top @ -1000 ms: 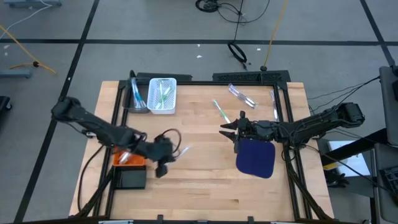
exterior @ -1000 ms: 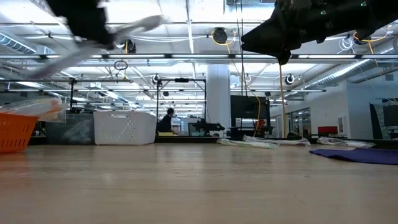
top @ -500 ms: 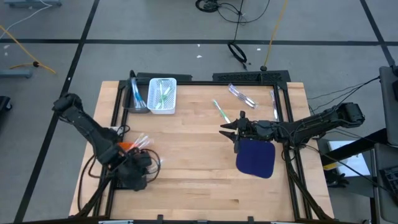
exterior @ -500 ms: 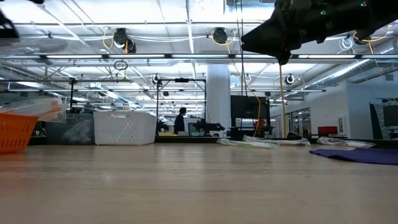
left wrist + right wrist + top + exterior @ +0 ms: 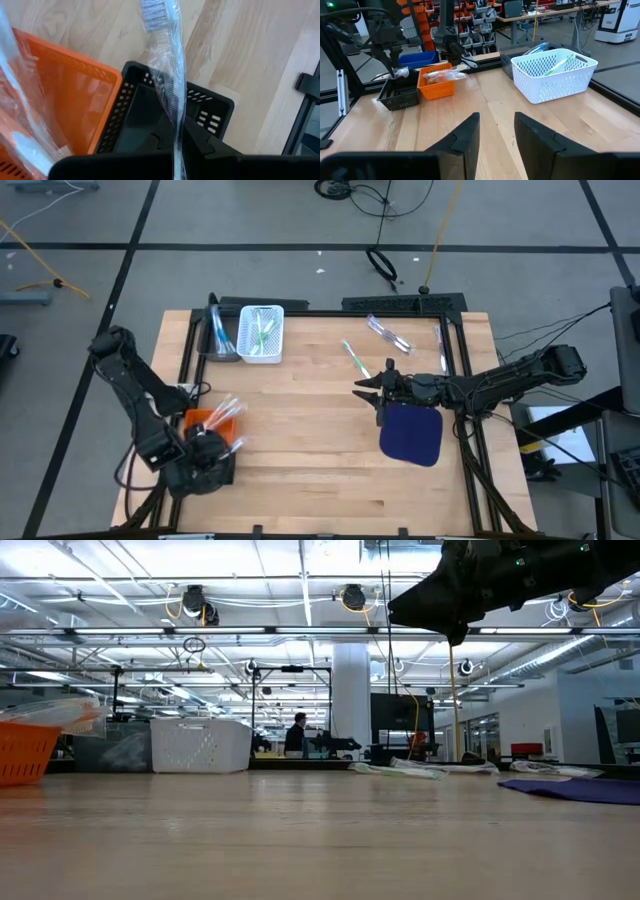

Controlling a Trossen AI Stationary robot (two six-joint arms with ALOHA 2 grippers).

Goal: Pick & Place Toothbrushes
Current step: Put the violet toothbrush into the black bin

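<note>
My left gripper (image 5: pixel 208 452) hovers over the black basket (image 5: pixel 150 115) at the table's near left, shut on a clear-wrapped toothbrush (image 5: pixel 167 75). Beside the black basket stands the orange basket (image 5: pixel 203 420), from which several wrapped toothbrushes stick out. A white basket (image 5: pixel 262 333) at the far left holds green toothbrushes. Three more toothbrushes (image 5: pixel 353 358) (image 5: pixel 388 335) (image 5: pixel 438 335) lie on the far right of the table. My right gripper (image 5: pixel 365 392) waits open and level at mid right, above the table. My left gripper pinches the wrapped toothbrush's handle (image 5: pixel 176 131) between its two fingers, coming steeply from above. The toothbrush juts out past the fingertips with its bristle head (image 5: pixel 152 11) at the free end. It is lifted clear, over the black basket's rim.
A dark blue cloth (image 5: pixel 411 432) lies under my right arm at the near right. A clear container (image 5: pixel 218 330) stands left of the white basket. The wooden tabletop (image 5: pixel 300 440) between the arms is bare. Beyond the table the low view shows a workshop with a person (image 5: pixel 297 735) far off.
My left gripper has swung from the middle left of the table toward its left and near edges, over the black basket, turning and tipping downward as it went. It has stayed shut on the toothbrush, which went along with it. It has left the low view.
</note>
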